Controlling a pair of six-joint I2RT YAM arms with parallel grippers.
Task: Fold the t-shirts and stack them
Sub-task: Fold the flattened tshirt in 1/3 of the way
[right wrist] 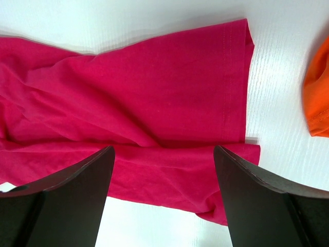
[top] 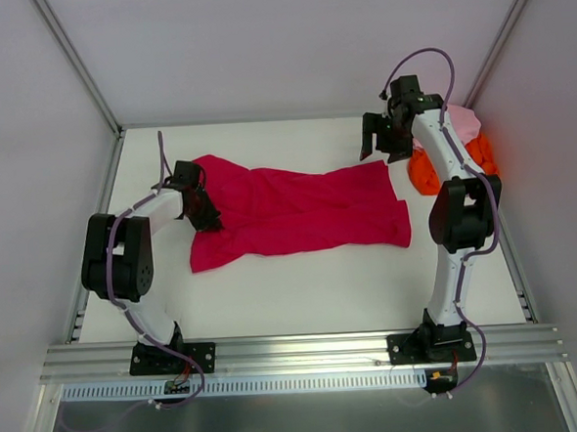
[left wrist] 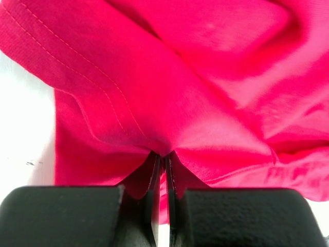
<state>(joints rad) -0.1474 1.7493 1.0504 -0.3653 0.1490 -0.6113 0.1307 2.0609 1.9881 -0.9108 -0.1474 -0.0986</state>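
crimson shirt (top: 298, 210): lies spread but rumpled on the table (top: 303, 298), between the two arms.
long axis: runs left to right across the table, with the right end slightly nearer the arm bases.
which way it points: the stitched hem faces right, toward the orange shirt (top: 425, 173); the other end lies under the left arm.
left gripper (left wrist: 163, 160): fingers pinched tight on a fold of the crimson shirt near its left edge.
right gripper (right wrist: 163, 154): fingers spread wide, hovering over the hem end, holding nothing.
other shirts: the orange shirt and pink shirt (top: 465, 119) are bunched in the far right corner; the orange one is near the hem but not touching it.
step in hand, as i read it: getting hold of both ends to flatten or fold the shirt.
doing it well: the right gripper should take a hem corner before either arm lifts. then both should move together, keeping the cloth taut so creases pull out and the edges meet squarely.
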